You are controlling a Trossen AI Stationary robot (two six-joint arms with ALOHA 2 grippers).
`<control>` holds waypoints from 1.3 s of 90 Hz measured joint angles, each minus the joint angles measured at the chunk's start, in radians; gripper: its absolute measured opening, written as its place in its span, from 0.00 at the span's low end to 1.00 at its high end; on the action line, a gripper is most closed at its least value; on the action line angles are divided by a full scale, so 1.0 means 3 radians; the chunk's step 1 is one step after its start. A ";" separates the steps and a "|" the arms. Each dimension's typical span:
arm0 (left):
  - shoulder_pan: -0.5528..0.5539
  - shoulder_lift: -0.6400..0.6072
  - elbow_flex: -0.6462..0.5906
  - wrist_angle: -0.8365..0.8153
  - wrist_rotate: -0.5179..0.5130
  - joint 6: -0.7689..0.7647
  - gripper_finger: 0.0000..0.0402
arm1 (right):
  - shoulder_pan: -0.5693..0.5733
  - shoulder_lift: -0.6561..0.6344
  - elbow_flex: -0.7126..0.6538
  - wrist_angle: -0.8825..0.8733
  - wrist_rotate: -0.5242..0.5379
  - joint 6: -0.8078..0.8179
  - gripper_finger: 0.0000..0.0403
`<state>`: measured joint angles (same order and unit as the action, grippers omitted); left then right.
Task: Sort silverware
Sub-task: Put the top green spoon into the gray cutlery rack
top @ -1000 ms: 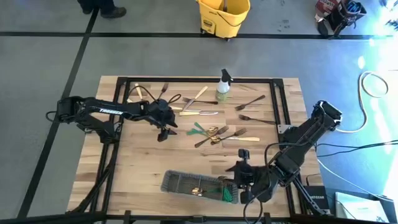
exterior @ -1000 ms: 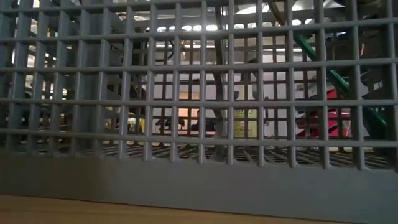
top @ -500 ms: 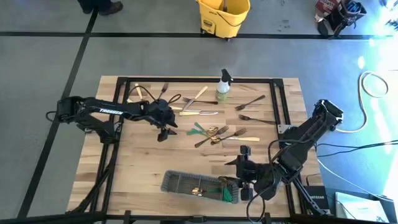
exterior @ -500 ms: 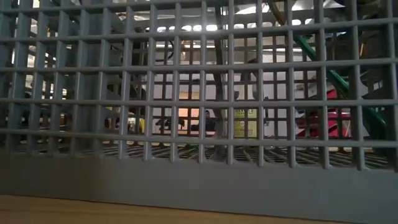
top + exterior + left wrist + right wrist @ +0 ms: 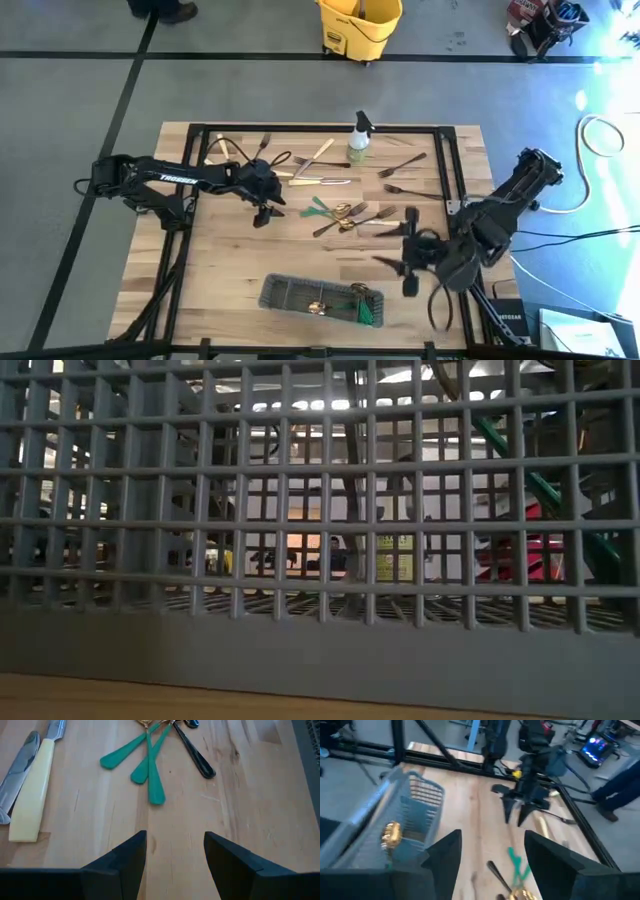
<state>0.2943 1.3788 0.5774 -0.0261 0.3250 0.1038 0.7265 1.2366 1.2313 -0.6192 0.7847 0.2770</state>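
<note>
Right gripper (image 5: pixel 405 263) hangs over bare wood of the table (image 5: pixel 230 265) with its 2 fingers spread wide and nothing between them. The grey mesh caddy (image 5: pixel 322 299) lies just to its left toward the table's near edge, holding a gold piece (image 5: pixel 391 834) and a green-handled one. Ahead of this gripper, the loose silverware (image 5: pixel 345 214) sits in a crossed cluster with gold bowls and green handles.

Left gripper (image 5: pixel 263 213) waits low over the table, well apart from the right one, fingers (image 5: pixel 125 862) parted and empty. Just ahead of it lie 3 green handles (image 5: pixel 148 765), a dark handle, and a cream-handled knife (image 5: pixel 34 787) off to one side. More forks and the spray bottle (image 5: pixel 359 137) lie beyond.
</note>
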 joint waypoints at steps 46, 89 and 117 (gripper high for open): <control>0.0001 0.0000 0.0000 0.0001 0.0000 0.0000 0.46 | -0.0505 -0.1570 -0.1441 0.1100 0.0109 -0.0430 0.50; 0.0001 0.0000 0.0001 0.0011 -0.0238 0.0818 0.46 | -0.1401 -0.1869 -0.2080 0.1490 -0.0862 -0.0439 0.50; -0.0007 0.0003 0.0001 0.0239 -0.0260 0.0802 0.46 | -0.2086 -0.1828 -0.2245 0.1463 -0.1586 -0.0396 0.50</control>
<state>0.2924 1.3796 0.5777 0.0457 0.2471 0.3442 0.1008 0.6880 0.5579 -0.1803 0.3091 0.1581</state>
